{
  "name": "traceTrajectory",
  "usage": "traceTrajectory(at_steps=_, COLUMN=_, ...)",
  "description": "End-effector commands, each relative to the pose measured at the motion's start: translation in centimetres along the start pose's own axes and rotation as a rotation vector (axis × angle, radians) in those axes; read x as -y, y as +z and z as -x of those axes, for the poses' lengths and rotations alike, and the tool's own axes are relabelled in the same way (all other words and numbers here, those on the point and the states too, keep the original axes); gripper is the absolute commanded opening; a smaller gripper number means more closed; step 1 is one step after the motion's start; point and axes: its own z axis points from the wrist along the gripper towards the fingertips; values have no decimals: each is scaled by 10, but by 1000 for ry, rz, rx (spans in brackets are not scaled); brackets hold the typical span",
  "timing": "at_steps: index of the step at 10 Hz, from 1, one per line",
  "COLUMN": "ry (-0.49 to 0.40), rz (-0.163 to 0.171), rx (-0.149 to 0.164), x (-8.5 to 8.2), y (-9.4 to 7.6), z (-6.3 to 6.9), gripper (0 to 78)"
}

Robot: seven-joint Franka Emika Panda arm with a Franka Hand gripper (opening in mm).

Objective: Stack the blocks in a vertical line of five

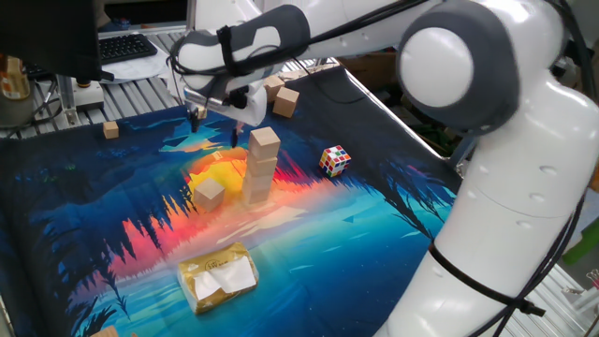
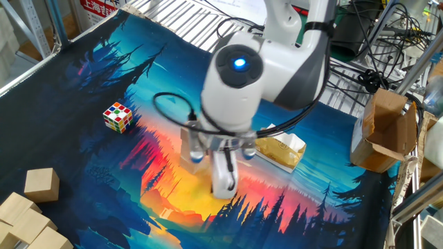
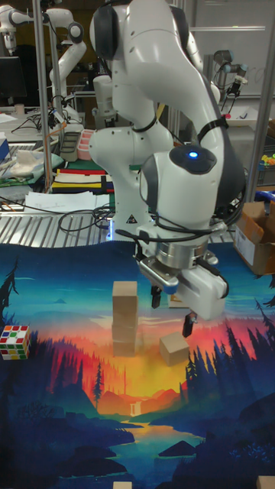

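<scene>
Stack [image 1: 261, 168] of three blocks: stands upright near the middle of the printed mat [image 1: 374, 215], on its orange-yellow patch; faces roughly flush; seen also in the tall fixed view [image 3: 124, 317]; hidden behind the arm in the other fixed view. Loose block [image 1: 208, 194]: lies flat on the mat just beside the foot of the stack, apart from it, turned slightly askew [image 3: 174, 348]. Further blocks: one [image 1: 285, 101] at the far edge of the mat, with another [image 1: 272, 84] just behind it; well apart from the stack. Gripper [image 1: 215, 124]: hangs in the air beside the upper part of the stack, pointing down, fingers [image 3: 155, 296] spread wide with nothing between them; in the tall fixed view [image 3: 171, 309] sits above the loose block, touching neither it nor the stack; fingertips not made out in the other fixed view, only the wrist with its blue light. Puzzle cube [image 1: 335, 160]: multicoloured, on the mat, well apart from the stack on the side away from the loose block [image 2: 118, 116]. Yellow packet [image 1: 220, 276]: lies flat near the mat's front edge [image 2: 280, 149]. Small cube [image 1: 111, 130]: tan, alone at the far corner of the mat. Cardboard box [image 2: 384, 131]: off the mat, by the table's side.
</scene>
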Motion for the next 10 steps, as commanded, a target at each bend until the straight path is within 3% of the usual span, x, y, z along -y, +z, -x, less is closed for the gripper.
traceTrajectory(at_steps=1, ry=49, rz=10, rx=-9, x=9, y=3, z=-27, gripper=775)
traceTrajectory(at_steps=10, ry=86, rz=20, rx=-6, x=18, y=27, z=-45, gripper=775)
